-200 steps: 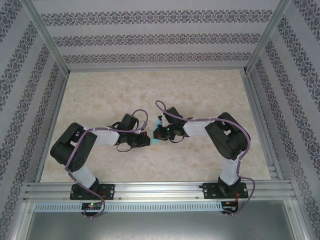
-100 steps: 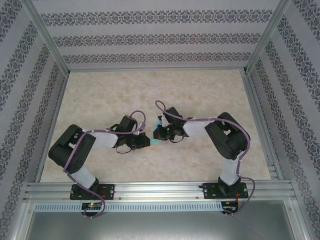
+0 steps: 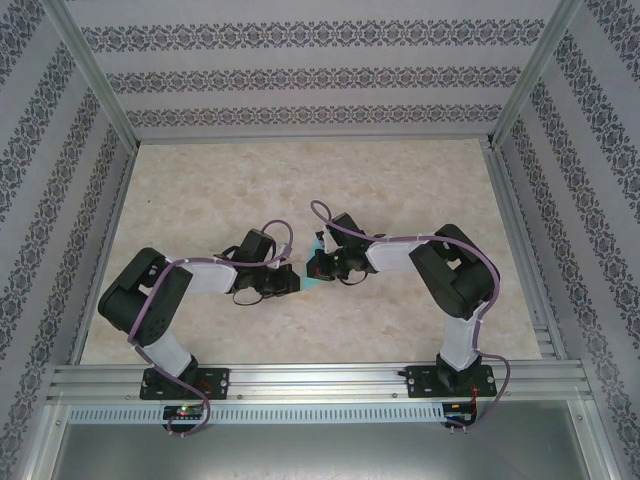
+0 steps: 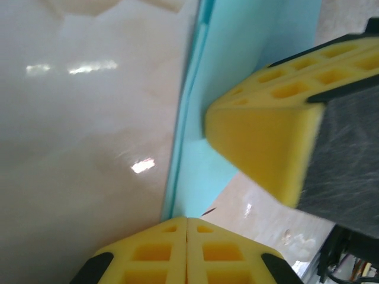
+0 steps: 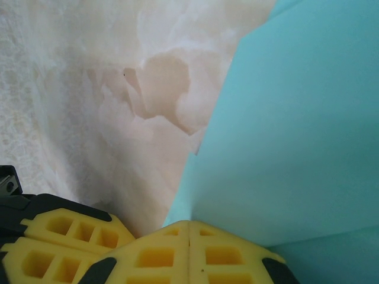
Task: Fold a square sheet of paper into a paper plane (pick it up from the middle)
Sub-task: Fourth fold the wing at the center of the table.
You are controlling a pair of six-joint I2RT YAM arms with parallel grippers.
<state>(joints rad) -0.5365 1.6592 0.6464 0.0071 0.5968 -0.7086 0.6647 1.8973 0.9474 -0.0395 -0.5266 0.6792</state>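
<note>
Two arms low over the marbled table (image 3: 400, 180), elbows out toward 9 and 3 o'clock, wrists meeting near centre. Slight drop at the left elbow (image 3: 135, 300) since a second ago, nothing else shifted. Closed tight: left gripper (image 4: 186, 223) and right gripper (image 5: 188, 226), tips against the partly folded teal sheet of paper (image 5: 296, 118) between them. Pinched or just pressed, cannot tell.

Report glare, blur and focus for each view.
Top external view: even, soft light, everything sharp, the teal paper a small sliver. Left wrist view: glare spots on the glossy table, the right gripper's fingertip blurred. Right wrist view: paper evenly lit, no glare, table grain slightly soft.
</note>
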